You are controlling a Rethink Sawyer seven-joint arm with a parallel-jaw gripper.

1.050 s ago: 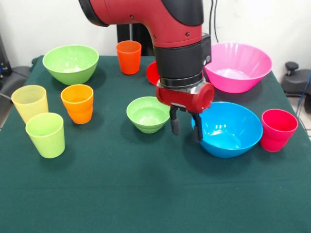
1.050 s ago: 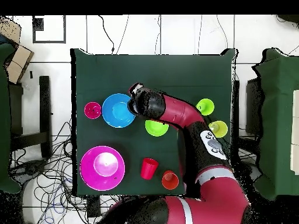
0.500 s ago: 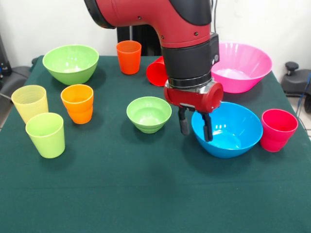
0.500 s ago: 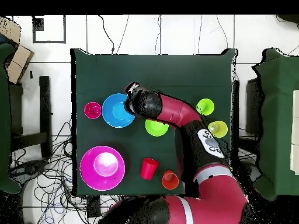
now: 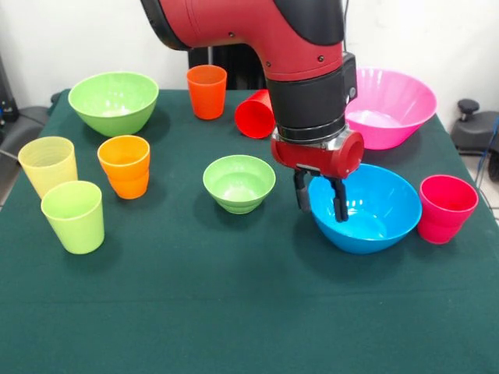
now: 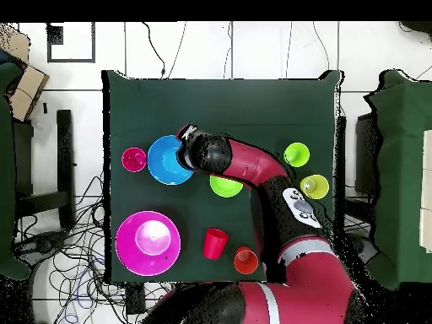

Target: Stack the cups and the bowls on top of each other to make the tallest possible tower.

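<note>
Straddling the blue bowl (image 5: 374, 210) rim — gripper (image 5: 320, 199) parted.

Six small plastic tumbler cups (image 5: 72, 216) and four round plastic bowls (image 5: 365, 207) stand on the one green-covered table (image 5: 234, 312), with nothing stacked.

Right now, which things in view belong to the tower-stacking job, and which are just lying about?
Job: pale yellow cup, lime green cup, near orange cup, far orange cup, tipped red cup, pinkish-red cup; large green bowl, small green bowl, blue bowl, pink bowl; open pincer at the blue bowl's rim.
Lying about: floor cables, side table.
</note>
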